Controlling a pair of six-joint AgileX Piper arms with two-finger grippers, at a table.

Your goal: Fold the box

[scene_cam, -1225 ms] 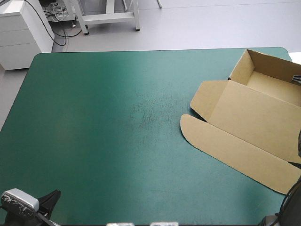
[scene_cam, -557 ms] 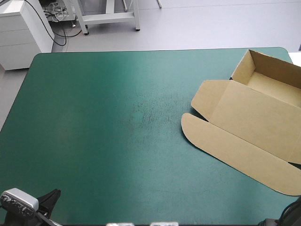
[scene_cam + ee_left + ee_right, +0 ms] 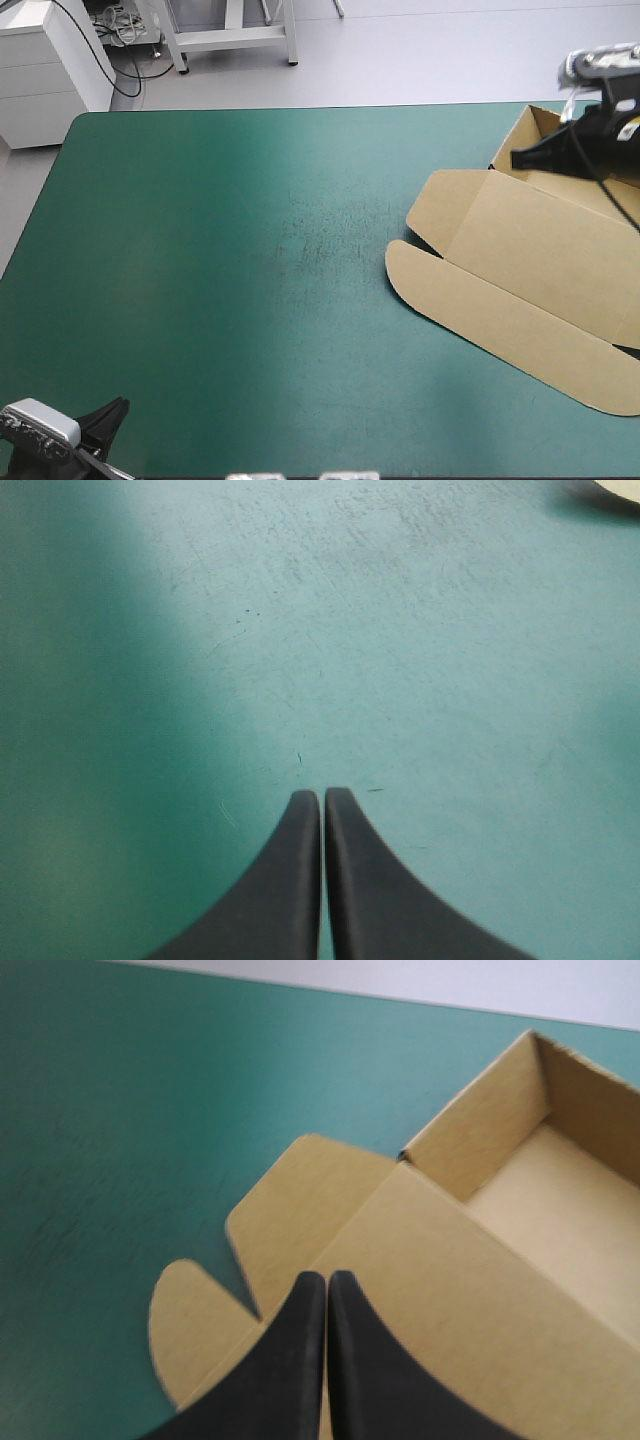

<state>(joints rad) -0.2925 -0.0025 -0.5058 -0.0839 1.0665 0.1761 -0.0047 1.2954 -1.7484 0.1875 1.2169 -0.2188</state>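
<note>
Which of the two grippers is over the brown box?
The right gripper, shut, hangs over the box; the left gripper, at the near left corner, has only teal-green cover under it.

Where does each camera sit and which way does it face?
High view: above and behind the robot, looking forward and down on the teal-green table cover; left gripper at the near-left corner, right gripper by the far-right one.
Left wrist view: above the left wrist, looking down on bare cover; its shut gripper shows.
Right wrist view: above the right wrist, looking down on the brown cardboard box; its shut gripper shows.
Shared: high and right wrist views both show the box's open tray and flat lid.
</note>
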